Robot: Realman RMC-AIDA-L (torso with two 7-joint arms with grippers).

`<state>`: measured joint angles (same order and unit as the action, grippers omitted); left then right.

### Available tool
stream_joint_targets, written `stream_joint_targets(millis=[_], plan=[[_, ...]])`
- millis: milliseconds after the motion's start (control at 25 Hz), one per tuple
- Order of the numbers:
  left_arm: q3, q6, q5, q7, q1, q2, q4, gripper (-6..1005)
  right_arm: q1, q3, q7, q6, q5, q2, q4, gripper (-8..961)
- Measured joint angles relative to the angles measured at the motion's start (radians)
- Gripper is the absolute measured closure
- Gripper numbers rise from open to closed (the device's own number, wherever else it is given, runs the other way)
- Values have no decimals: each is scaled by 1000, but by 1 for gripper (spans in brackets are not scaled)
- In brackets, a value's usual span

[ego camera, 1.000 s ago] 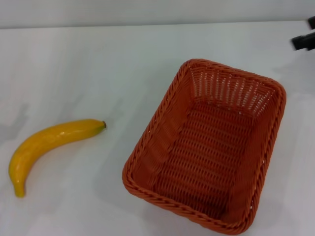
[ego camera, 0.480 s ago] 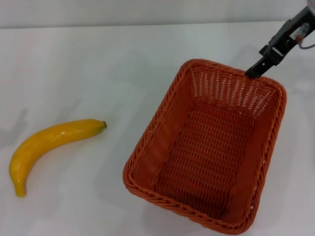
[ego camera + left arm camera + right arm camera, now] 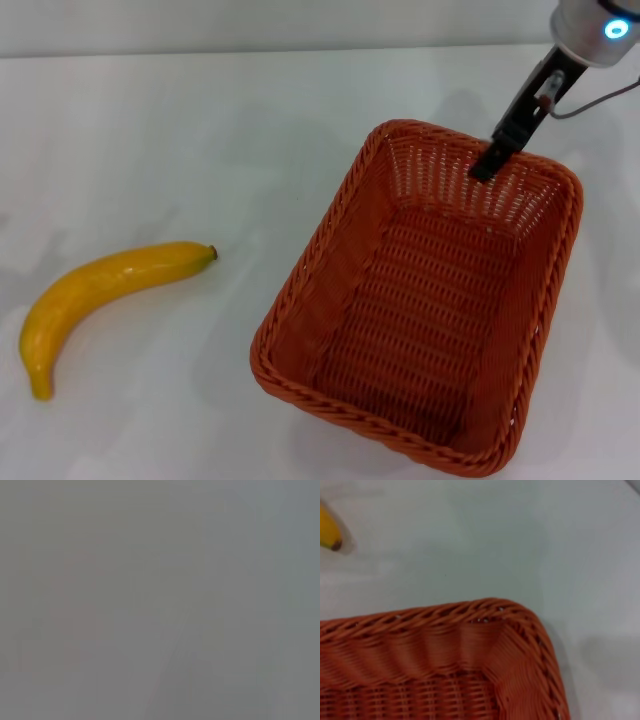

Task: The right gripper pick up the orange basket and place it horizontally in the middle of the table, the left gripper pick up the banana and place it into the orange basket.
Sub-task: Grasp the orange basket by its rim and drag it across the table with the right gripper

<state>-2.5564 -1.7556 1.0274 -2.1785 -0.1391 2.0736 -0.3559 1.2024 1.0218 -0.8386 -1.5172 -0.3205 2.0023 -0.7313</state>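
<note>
The orange basket [image 3: 430, 300] sits on the white table [image 3: 180, 120] right of centre, its long side running slantwise from near to far. In the right wrist view one corner of the orange basket [image 3: 470, 650] fills the lower part. My right gripper [image 3: 486, 164], under its blue-lit wrist, reaches down from the far right to the basket's far rim, its tip just inside the far wall. The yellow banana [image 3: 95, 295] lies on the table at the left, well apart from the basket; its dark tip [image 3: 330, 532] shows in the right wrist view. The left gripper is out of view.
The table's far edge [image 3: 300, 50] runs along the back. The left wrist view is a plain grey blur with nothing to make out.
My right gripper has come in from the far right edge and lowered to the basket's far rim. The basket and the banana have stayed where they were.
</note>
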Motion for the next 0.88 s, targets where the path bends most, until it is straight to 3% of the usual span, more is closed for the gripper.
stream_joint_targets(millis=[520, 880], plan=[[6, 11, 72, -1, -93, 6, 20, 106, -6, 26, -7, 101, 50, 2, 143, 327], [12, 30, 79, -4, -115, 6, 36, 106, -5, 30, -14, 109, 51, 6, 143, 354]])
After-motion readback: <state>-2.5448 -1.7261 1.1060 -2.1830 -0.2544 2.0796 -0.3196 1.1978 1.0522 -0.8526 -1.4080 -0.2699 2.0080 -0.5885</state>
